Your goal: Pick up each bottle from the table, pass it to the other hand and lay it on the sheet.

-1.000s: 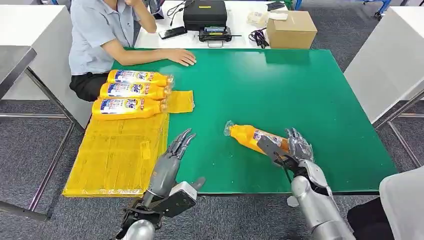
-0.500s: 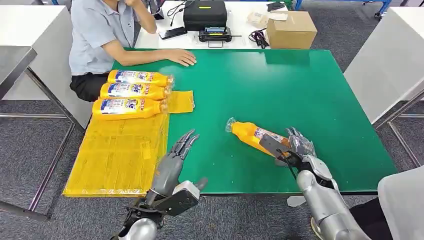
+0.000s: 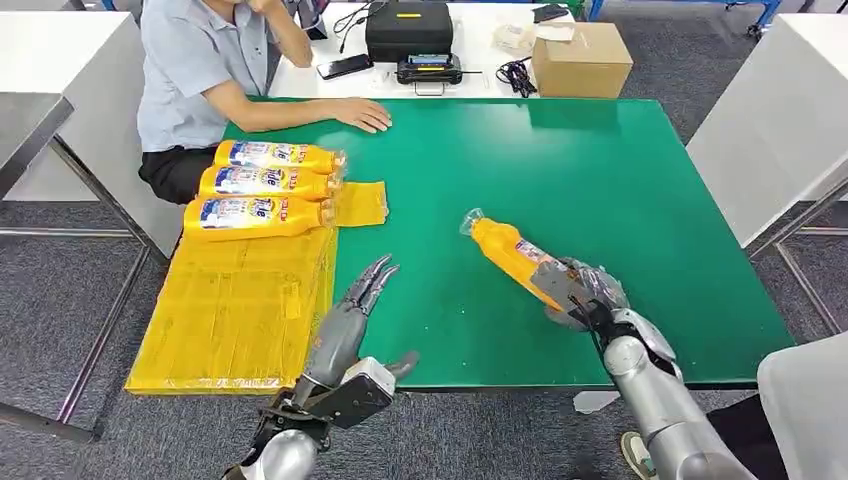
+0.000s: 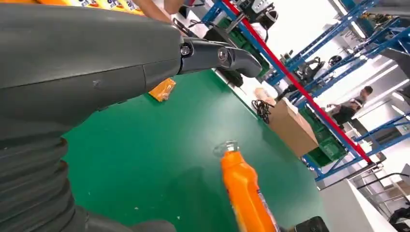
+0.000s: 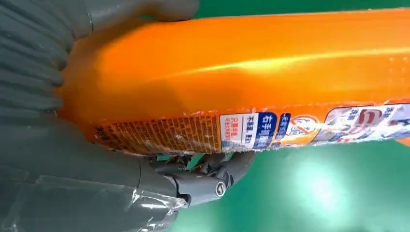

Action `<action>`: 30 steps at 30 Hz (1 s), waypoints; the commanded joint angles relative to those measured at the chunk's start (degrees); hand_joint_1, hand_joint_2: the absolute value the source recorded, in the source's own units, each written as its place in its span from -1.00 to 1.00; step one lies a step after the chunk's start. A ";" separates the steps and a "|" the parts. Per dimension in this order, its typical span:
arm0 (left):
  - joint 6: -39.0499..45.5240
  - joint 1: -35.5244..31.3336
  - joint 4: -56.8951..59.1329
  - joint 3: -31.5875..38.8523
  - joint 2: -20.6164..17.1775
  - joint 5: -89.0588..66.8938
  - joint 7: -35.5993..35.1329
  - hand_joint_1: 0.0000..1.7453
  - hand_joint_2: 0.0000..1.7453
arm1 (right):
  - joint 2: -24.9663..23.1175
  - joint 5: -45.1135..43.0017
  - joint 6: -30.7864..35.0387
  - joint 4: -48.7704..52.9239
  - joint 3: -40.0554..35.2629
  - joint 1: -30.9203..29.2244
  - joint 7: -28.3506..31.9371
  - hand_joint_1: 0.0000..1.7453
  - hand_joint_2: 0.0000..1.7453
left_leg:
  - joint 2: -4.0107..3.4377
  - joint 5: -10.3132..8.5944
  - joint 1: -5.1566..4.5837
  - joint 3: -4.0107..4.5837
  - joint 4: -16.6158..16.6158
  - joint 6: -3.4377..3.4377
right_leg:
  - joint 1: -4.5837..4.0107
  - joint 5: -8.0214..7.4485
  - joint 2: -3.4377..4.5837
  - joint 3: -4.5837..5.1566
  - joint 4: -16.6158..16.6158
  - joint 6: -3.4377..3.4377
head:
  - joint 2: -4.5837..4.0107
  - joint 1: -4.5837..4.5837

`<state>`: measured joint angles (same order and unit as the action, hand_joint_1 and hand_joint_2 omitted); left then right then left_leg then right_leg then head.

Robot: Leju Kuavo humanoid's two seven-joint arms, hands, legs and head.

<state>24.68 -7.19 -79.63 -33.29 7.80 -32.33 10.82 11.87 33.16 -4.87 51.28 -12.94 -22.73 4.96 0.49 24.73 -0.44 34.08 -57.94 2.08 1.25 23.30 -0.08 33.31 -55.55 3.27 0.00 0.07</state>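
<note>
My right hand (image 3: 585, 298) grips the base end of an orange bottle (image 3: 511, 254), which is tilted with its clear cap end raised above the green table (image 3: 560, 170). Up close, the same orange bottle (image 5: 251, 82) lies in my right hand (image 5: 82, 159), fingers wrapped under it. My left hand (image 3: 350, 318) hovers open near the table's front edge, fingers straight, pointing toward the bottle. From the left wrist, the orange bottle (image 4: 246, 195) shows beyond my left hand (image 4: 96, 63). Three orange bottles (image 3: 262, 185) lie side by side on the yellow sheet (image 3: 235, 305).
A person sits at the far left with a hand (image 3: 362, 115) resting on the table. A black case (image 3: 410, 28), a phone (image 3: 345, 65) and a cardboard box (image 3: 582, 58) stand on the white table behind. White tables flank both sides.
My right hand has swung the bottle's cap end up and away from me. My left hand has barely moved.
</note>
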 commanded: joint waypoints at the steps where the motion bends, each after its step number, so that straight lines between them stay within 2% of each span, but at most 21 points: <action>1: 0.93 -1.84 3.41 -1.52 -0.85 2.71 0.71 -1.00 1.00 | -1.95 -7.99 -2.23 -2.96 1.63 1.56 4.29 1.00 1.00 | 0.04 0.03 0.16 -0.17 0.06 -0.19 | -0.17 0.03 -0.08 -0.22 0.12 -0.22 | 0.00 0.00; 10: 2.59 -1.10 3.23 -1.50 -0.88 5.82 2.70 -1.00 1.00 | -3.62 -17.06 -1.81 1.08 3.03 3.50 8.79 1.00 1.00 | -0.07 0.07 0.14 -0.18 0.05 -0.19 | -0.15 0.04 0.03 -0.20 0.07 -0.22 | 0.00 0.00; 11: 3.04 -0.66 2.69 -1.21 -0.58 8.16 4.37 -1.00 1.00 | -4.65 -20.64 -2.96 3.02 4.21 4.22 10.66 1.00 1.00 | -0.04 0.04 0.10 -0.12 0.03 -0.14 | -0.11 0.03 0.02 -0.14 0.05 -0.16 | 0.00 0.00; 14: 4.14 1.24 1.28 0.27 0.88 14.01 6.91 -1.00 1.00 | -5.60 -21.00 -0.74 8.56 3.15 6.04 11.06 1.00 1.00 | -0.03 0.05 0.12 -0.11 0.04 -0.16 | -0.13 0.03 0.02 -0.14 0.06 -0.18 | 0.00 0.00; 16: 4.33 1.72 1.03 -0.20 0.57 14.43 7.27 -1.00 1.00 | -6.00 -21.26 -0.25 10.93 2.67 7.00 10.03 1.00 1.00 | -0.17 0.12 0.11 -0.07 0.01 -0.17 | -0.12 0.06 0.16 -0.08 0.00 -0.19 | 0.00 0.00; 24: 4.33 1.60 1.07 -0.15 0.50 14.44 7.27 -1.00 1.00 | -5.62 -21.25 -0.24 10.86 2.79 7.12 10.06 1.00 1.00 | 0.02 0.05 0.04 0.18 0.00 -0.09 | -0.04 0.04 0.03 0.11 -0.02 -0.10 | 0.00 0.02; 30: 1.08 4.76 2.65 1.39 1.36 31.98 8.90 -1.00 1.00 | -5.57 -24.62 -0.08 22.95 -0.28 12.21 11.70 1.00 1.00 | 0.02 0.06 0.02 0.19 0.03 -0.11 | -0.01 0.06 0.04 0.14 -0.01 -0.12 | 0.00 0.00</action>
<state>28.16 -4.55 -79.56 -33.53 8.87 -12.91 18.64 7.08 10.60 -5.40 63.27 -10.93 -13.76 16.28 0.59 24.72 -0.45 34.40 -57.94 2.08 1.27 23.31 -0.10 33.54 -55.57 3.27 0.00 0.07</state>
